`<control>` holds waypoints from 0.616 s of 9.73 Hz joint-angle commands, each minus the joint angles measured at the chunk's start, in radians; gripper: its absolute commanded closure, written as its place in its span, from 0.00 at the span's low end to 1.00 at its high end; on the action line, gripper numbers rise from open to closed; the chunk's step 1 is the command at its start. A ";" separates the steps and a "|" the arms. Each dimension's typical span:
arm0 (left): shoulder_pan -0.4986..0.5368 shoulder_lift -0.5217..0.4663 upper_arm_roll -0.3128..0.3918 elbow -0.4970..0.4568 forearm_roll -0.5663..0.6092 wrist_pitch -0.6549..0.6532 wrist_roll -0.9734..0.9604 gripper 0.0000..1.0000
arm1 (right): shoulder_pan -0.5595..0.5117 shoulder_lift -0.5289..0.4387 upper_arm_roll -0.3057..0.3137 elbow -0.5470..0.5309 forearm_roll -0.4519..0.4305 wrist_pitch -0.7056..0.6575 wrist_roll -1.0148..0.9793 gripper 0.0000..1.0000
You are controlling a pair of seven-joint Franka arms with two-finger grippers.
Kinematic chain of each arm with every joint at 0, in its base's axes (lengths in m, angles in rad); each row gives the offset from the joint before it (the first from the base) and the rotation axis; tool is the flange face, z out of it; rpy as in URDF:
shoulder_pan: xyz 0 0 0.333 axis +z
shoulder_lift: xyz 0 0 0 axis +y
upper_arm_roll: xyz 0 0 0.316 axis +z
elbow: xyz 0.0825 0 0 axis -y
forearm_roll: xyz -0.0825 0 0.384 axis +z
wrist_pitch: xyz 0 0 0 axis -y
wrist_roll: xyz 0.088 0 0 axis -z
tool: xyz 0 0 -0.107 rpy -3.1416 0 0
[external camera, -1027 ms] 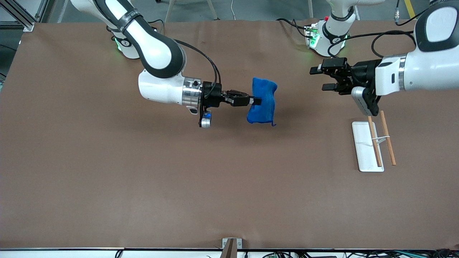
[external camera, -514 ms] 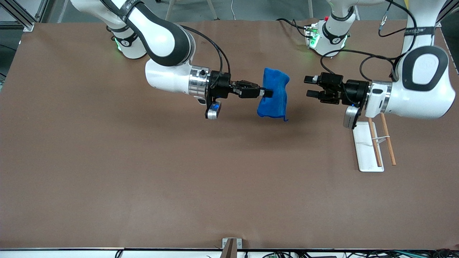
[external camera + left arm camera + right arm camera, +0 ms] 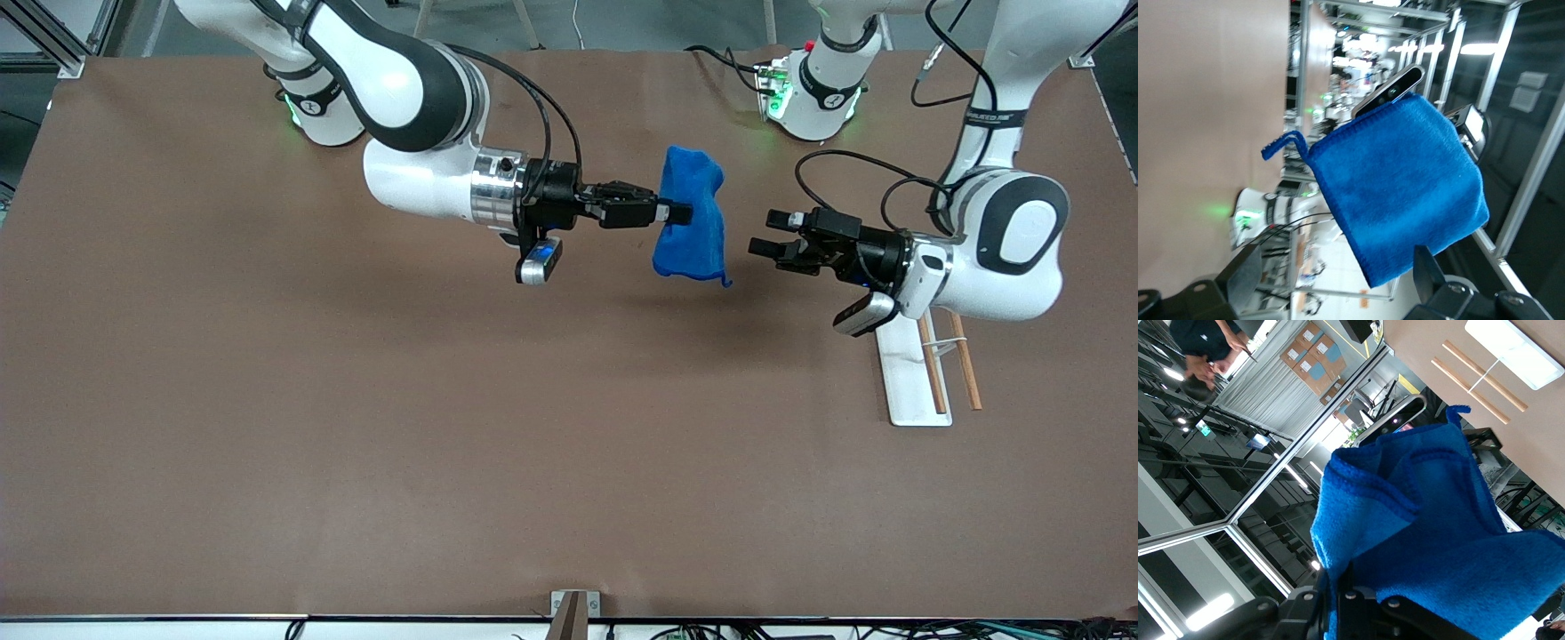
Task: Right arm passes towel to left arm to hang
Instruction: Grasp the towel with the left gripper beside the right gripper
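The bright blue towel (image 3: 691, 213) hangs in the air above the table, bunched and pinched at its middle by my right gripper (image 3: 677, 213), which is shut on it. A thin loop dangles at its lower corner. My left gripper (image 3: 770, 234) is open and empty, held level and pointing at the towel, a short gap from it. In the left wrist view the towel (image 3: 1405, 193) hangs in front of the open fingers (image 3: 1241, 280). In the right wrist view the towel (image 3: 1438, 533) fills the space above the shut jaws.
A white tray (image 3: 907, 373) with two wooden rods (image 3: 965, 364) lies on the brown table toward the left arm's end, partly under the left arm's wrist. Both arm bases stand along the table's far edge.
My right gripper has carried the towel toward the left arm's end. My left gripper has swung down and toward the towel, closing the gap between them.
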 commanded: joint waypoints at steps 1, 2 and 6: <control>-0.011 -0.067 0.004 -0.186 -0.184 0.014 0.126 0.00 | -0.015 -0.008 0.034 -0.002 0.032 -0.001 -0.005 0.99; -0.028 -0.077 0.001 -0.217 -0.233 0.014 0.152 0.00 | -0.018 -0.008 0.045 -0.002 0.032 -0.001 -0.005 0.99; -0.049 -0.091 -0.030 -0.306 -0.367 0.014 0.274 0.02 | -0.011 -0.009 0.045 -0.002 0.029 0.005 -0.011 0.99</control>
